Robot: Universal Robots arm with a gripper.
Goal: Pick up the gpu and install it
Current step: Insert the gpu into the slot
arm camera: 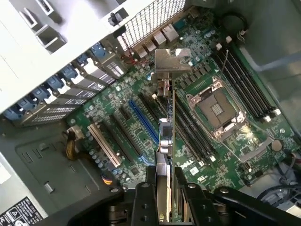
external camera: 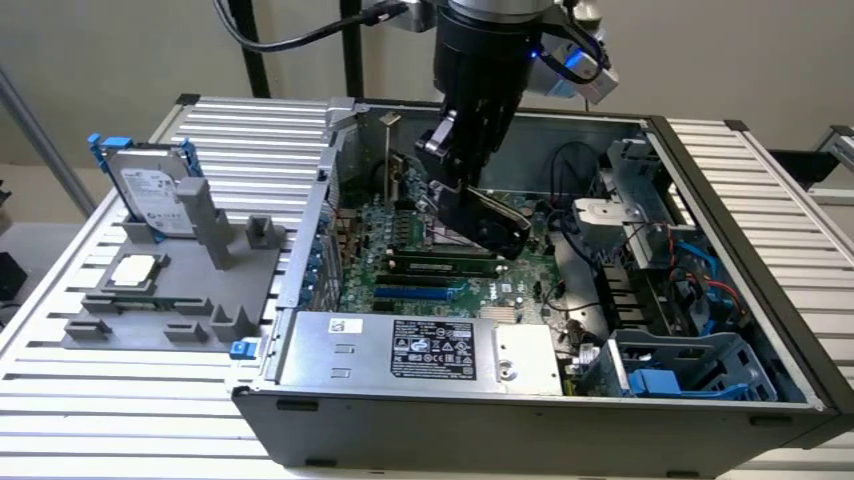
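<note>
Across the slatted metal worktop (external camera: 787, 200) an open computer case (external camera: 534, 420) lies on its side, its green motherboard (external camera: 427, 265) facing up and a silver power supply (external camera: 420, 350) along the near wall. To the exterior view's left of the case sits a grey fixture (external camera: 174, 310) holding an upright hard drive (external camera: 150, 190) with blue rails and a small square CPU chip (external camera: 138, 270). A pale wall stands behind.

The gpu (external camera: 487, 225) is a thin black card, up inside the case above the motherboard and slanting downward toward the exterior view's right. From the wrist view it shows edge-on (arm camera: 165, 141), with its silver bracket (arm camera: 171, 60) at the far end, over the board between the blue slot (arm camera: 143, 121) and the CPU socket (arm camera: 218, 110). Whether its edge touches the board I cannot tell.

The arm reaches down from above into the case. Its hand (external camera: 454, 175) is closed tight on the card, black fingers (arm camera: 143, 202) pressing both flat faces at the end away from the bracket.
</note>
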